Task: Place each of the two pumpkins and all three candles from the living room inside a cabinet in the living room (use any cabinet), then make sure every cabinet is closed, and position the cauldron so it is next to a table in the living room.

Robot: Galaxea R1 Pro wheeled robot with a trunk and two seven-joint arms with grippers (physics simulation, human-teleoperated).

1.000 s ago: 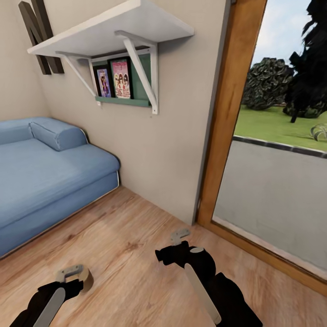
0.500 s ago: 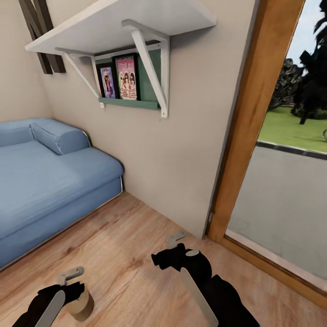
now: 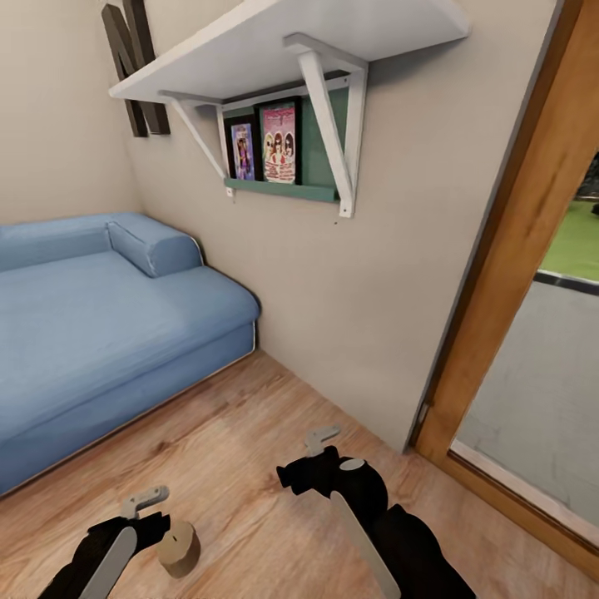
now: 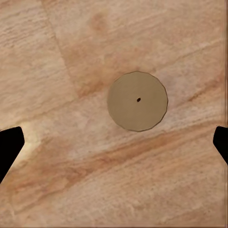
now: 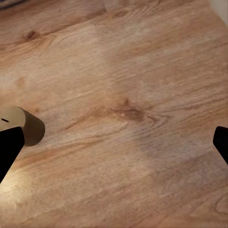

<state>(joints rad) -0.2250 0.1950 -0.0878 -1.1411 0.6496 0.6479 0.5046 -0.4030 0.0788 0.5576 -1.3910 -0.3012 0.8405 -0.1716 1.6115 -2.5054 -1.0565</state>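
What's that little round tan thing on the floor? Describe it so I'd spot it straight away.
Start at the big blue sofa, then look down across the wooden floor toward the robot's left pincer. Just beside it stands the candle, a short, thick beige cylinder. It is the one loose item on the boards, with a flat round top and a tiny dark wick spot.

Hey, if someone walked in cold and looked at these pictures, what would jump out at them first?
Probably the big blue sofa against the wall on the left, and the white wall shelf above it with framed pictures tucked beneath. Lower down, a lone beige candle stands upright on the wooden floor just beside the left gripper, whose jaws are spread wide above it in the wrist view.
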